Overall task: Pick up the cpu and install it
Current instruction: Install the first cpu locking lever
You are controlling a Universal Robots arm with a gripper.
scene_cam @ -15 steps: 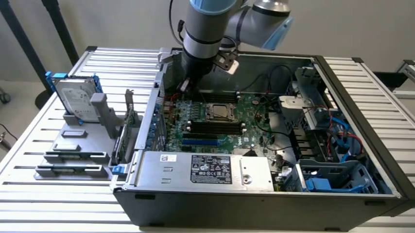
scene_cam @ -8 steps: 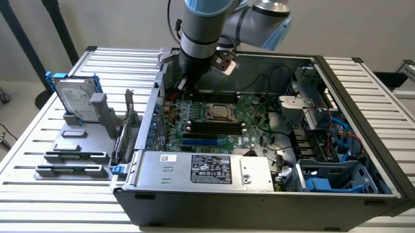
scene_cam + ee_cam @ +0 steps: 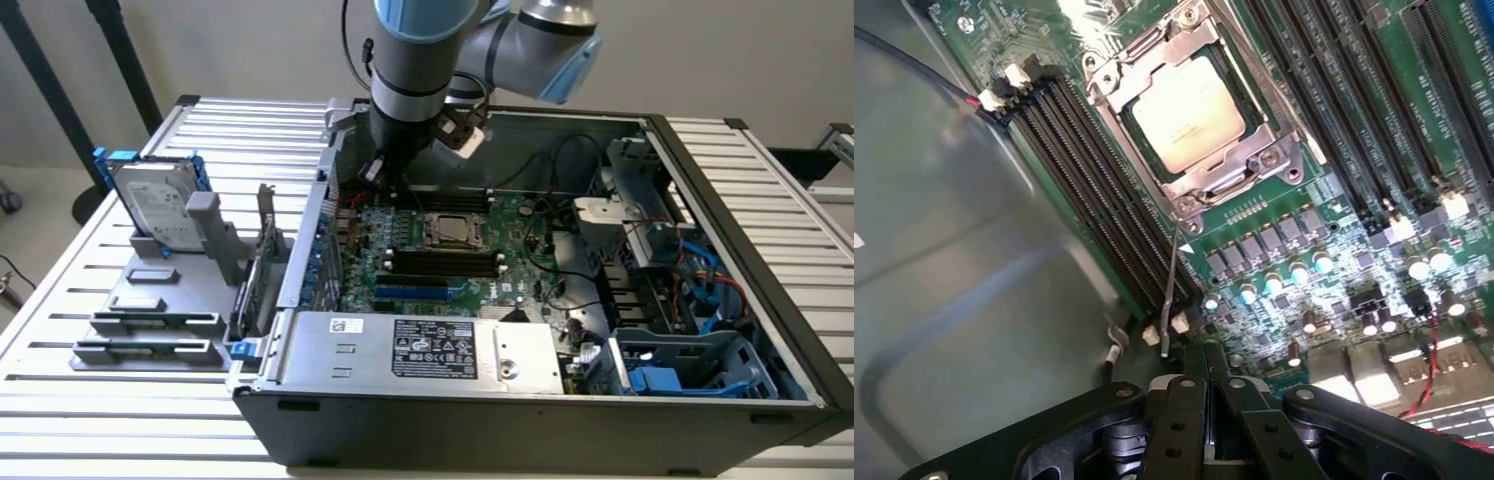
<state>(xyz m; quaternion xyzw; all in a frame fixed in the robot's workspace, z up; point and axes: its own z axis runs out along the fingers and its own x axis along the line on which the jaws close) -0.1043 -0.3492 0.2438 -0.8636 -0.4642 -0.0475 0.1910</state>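
Note:
The cpu [image 3: 1187, 113], a small square chip with a dull silver top, lies flat inside the metal socket frame [image 3: 1259, 160] on the green motherboard [image 3: 1324, 230]. In the exterior view the cpu [image 3: 447, 232] sits mid-board inside the open computer case [image 3: 534, 420]. My gripper [image 3: 1206, 352] is shut with nothing between its black fingers. It hovers above the board beside the socket, a short way from the chip, near the thin socket lever [image 3: 1170, 290]. In the exterior view the gripper [image 3: 379, 172] hangs over the board's far corner on that view's left.
Black memory slots [image 3: 1104, 200] run along both sides of the socket. A power supply [image 3: 427, 345] fills the case's near side, and cables and drive bays [image 3: 667, 270] fill the exterior view's right. A hard drive in a blue bracket [image 3: 158, 205] stands on a grey fixture [image 3: 147, 320] outside the case.

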